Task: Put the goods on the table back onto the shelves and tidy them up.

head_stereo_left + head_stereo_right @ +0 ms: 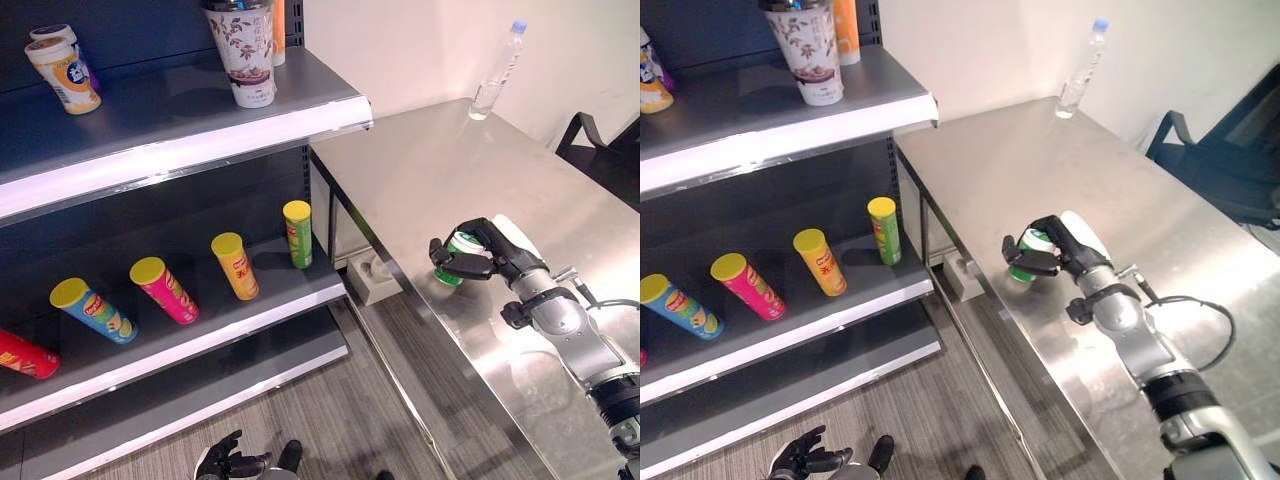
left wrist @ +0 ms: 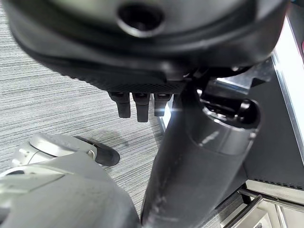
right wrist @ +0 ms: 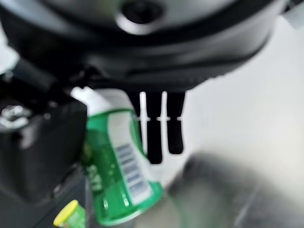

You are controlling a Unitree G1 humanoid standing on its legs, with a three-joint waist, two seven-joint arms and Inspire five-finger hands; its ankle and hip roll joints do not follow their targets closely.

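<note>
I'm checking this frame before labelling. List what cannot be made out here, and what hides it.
- Green can in the right hand: the eye views show little of it behind the curled fingers, and the right wrist view shows it blurred.
- Red can on the lower shelf: cut off by the left eye view's edge.
- Left hand: small, low over the floor; finger pose unclear.

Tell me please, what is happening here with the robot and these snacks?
The robot is restocking a shelf. Its right hand is closed around a green can over the steel table. The left hand hangs low by the floor, holding nothing. Five chip tubes already lie tilted on the middle shelf, and a water bottle remains on the table.
</note>
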